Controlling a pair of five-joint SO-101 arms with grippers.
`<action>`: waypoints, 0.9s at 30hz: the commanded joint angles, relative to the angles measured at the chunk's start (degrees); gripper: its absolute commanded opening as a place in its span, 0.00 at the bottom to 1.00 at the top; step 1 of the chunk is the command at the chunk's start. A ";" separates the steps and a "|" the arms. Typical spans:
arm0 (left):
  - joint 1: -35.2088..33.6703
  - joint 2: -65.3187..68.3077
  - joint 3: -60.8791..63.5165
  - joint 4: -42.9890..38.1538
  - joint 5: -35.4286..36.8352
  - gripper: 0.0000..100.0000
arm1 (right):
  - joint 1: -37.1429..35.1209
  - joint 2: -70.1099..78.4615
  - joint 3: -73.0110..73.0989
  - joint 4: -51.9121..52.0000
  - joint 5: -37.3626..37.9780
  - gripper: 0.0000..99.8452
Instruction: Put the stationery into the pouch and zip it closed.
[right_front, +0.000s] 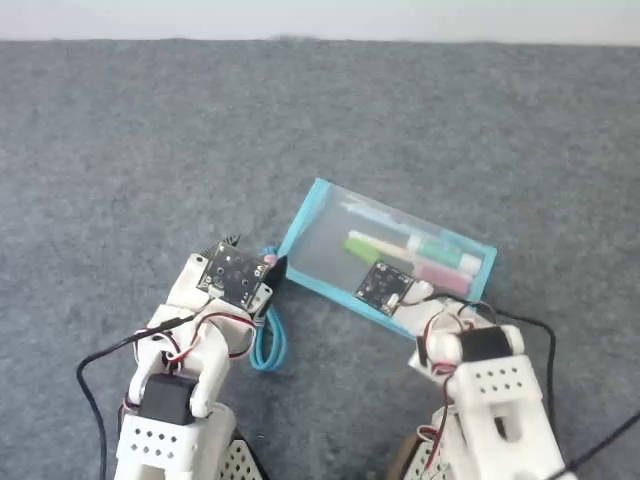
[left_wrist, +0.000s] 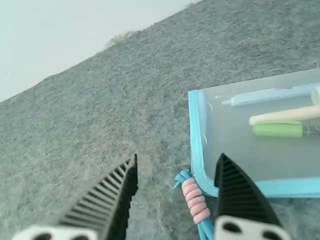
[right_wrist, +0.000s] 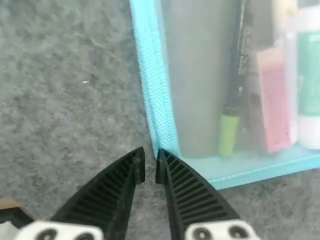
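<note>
A pouch (right_front: 312, 225) lies on the bench (right_front: 150, 130), nearer its front edge than its back, with the stationery (right_front: 410, 255) inside. A cord (right_front: 268, 345) trails from the pouch's left corner toward the front edge, passing between the spread fingers of the left gripper (left_wrist: 177, 160). The right gripper (right_wrist: 150, 160) is shut, empty, at the pouch's front side.

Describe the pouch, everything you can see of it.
The pouch is a flat rectangle of frosted translucent plastic with light-blue fabric trim, lying askew on the grey felt. Through it show pens and markers. A blue beaded cord hangs off one corner, inside the open left gripper; the right gripper is shut, empty, at another corner.
</note>
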 joint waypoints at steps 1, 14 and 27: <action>-0.70 -0.88 -1.27 -1.76 0.79 0.24 | 2.68 9.01 -4.31 -5.76 0.88 0.04; -0.70 -0.79 -1.27 -1.76 0.79 0.24 | 14.11 46.90 -34.64 -12.44 -1.49 0.04; -0.97 -0.79 -1.19 -1.93 0.79 0.24 | 17.01 85.93 -95.12 5.41 -15.38 0.04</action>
